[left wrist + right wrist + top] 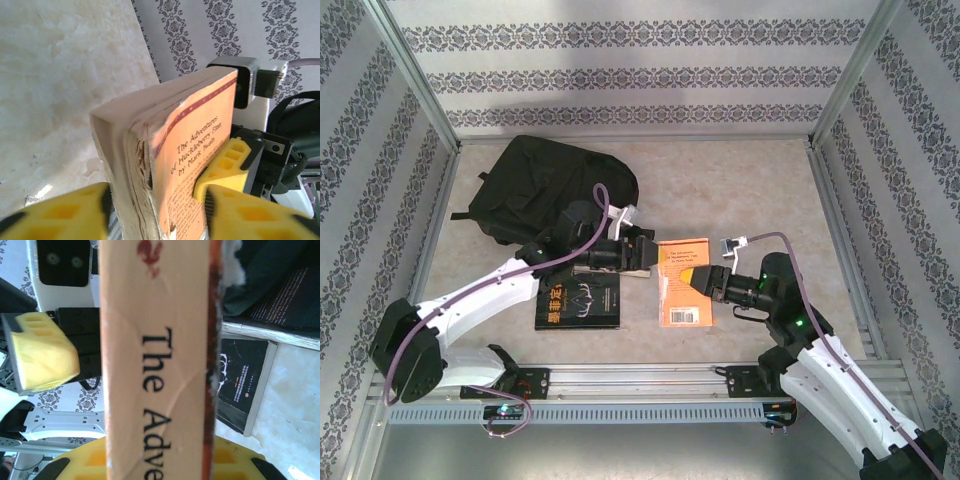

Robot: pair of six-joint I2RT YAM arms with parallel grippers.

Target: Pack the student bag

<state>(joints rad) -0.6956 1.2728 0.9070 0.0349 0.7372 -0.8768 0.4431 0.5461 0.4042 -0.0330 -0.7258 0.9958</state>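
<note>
With the right gripper (700,280) clamped on the orange Huckleberry Finn paperback (678,300) and the left gripper (644,254) slack-jawed around its other edge, the sound move was for the left to back straight off before the right carried it to the student bag (552,185), lying close by the left arm at upper left.

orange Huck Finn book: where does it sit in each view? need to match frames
Top external: orange book mid-table, between the arms.
Left wrist: centre, cover facing right.
Right wrist: centre, spine running vertically.
Shared landmark: patterned wall, upper right in left wrist, lower left in right wrist.
</note>
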